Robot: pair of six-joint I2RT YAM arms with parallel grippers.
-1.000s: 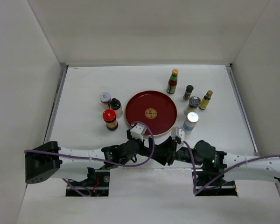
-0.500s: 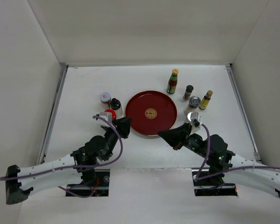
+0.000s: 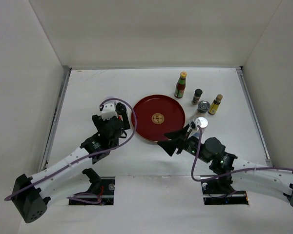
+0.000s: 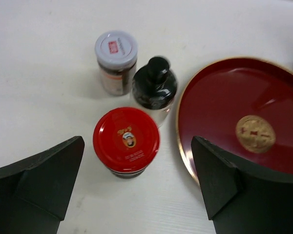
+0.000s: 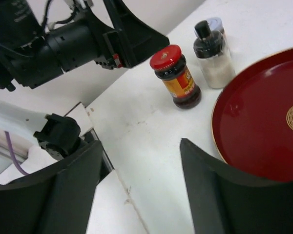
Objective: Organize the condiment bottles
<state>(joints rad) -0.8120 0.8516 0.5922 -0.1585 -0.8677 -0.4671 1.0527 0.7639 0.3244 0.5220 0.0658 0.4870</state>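
You are holding the left gripper (image 4: 136,142) wide open and gripping nothing. In the wrist view its fingers are spreading on either side of the red-lid jar (image 4: 126,141), and neither finger is touching it. That jar is standing upright on the table (image 3: 88,87), just left of the red tray (image 3: 157,118). Just behind it the clear black-cap bottle (image 4: 155,87) is standing. The grey-lid jar (image 4: 116,61) is sitting just beside that bottle on its left; can't tell whether the two are touching. All three are sitting off the tray, grouping at its left edge.

You are holding the right gripper (image 5: 141,144) open too, carrying nothing. It is hovering by the near rim of the tray and pointing toward that left group. Its wrist view is showing the red-lid jar and the clear black-cap bottle standing past the tray edge.

The other bottles are standing upright on the table right of the tray:
- The yellow-green-cap bottle (image 3: 180,85) is standing farthest back.
- The small black-cap bottle (image 3: 197,96) is standing near it.
- The silver-lid jar (image 3: 203,106) and the tan-cap bottle (image 3: 215,104) are sitting side by side.
- The white-cap bottle (image 3: 200,122) is standing nearest, just beside the right gripper, with its body partly hiding.
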